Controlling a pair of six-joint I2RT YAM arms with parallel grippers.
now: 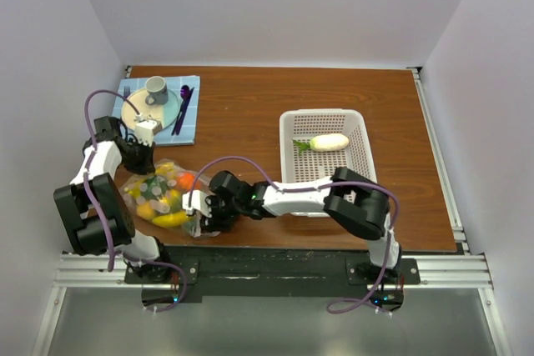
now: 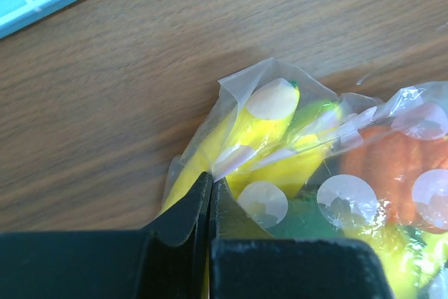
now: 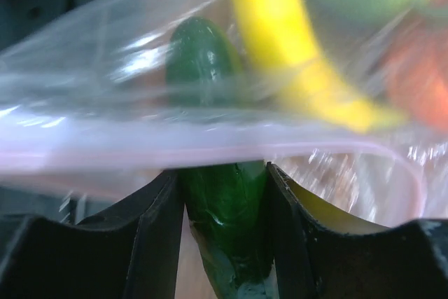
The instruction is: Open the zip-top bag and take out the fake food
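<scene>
Brown wooden table (image 1: 242,122) fills the overhead view. The zip-top bag (image 1: 138,193) lies at its near left, stuffed with the fake food (image 1: 171,218), with yellow, orange and green pieces showing through. The left gripper (image 1: 144,158) meets the bag's far edge. The right gripper (image 1: 198,210) meets its near right end, with that arm lying low across the table's front. Just behind the left gripper sits a blue mat (image 1: 192,114) bearing a plate (image 1: 133,114), a grey cup (image 1: 155,87) and a purple utensil (image 1: 183,91). Well to the right stands a white mesh basket (image 1: 325,114) holding a cream-white piece (image 1: 327,142).

From the left wrist, the black fingers (image 2: 185,218) are pinched together on a fold of the bag's clear plastic, with only film between them. A yellow banana (image 2: 262,120) presses into the bag's corner just beyond. An orange piece (image 2: 392,162) lies to its right under pale printed dots. A corner of the blue mat shows at the top left.

From the right wrist, the pinkish zipper strip (image 3: 210,146) runs blurred across the frame, just above the fingers (image 3: 157,225). Below it a green cucumber (image 3: 224,204) fills the gap between them. The jaws are part-way closed and clamp its two sides. The banana curves behind it, inside the plastic.
</scene>
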